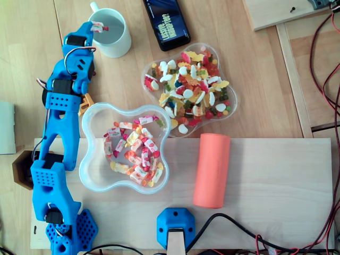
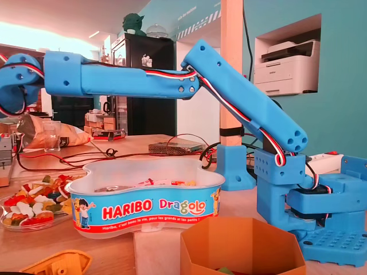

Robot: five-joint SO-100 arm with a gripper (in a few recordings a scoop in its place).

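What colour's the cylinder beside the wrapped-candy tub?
Salmon-orange, no pattern; the cylinder shows best in the overhead view.

Glossy ceramic mug [image 1: 120, 44], clear plastic tub [image 1: 88, 162], matt foam-like roller [image 1: 211, 170], smooth wooden board [image 1: 276, 180]

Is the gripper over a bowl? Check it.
No, the gripper hangs over the rim of the mug in the overhead view.
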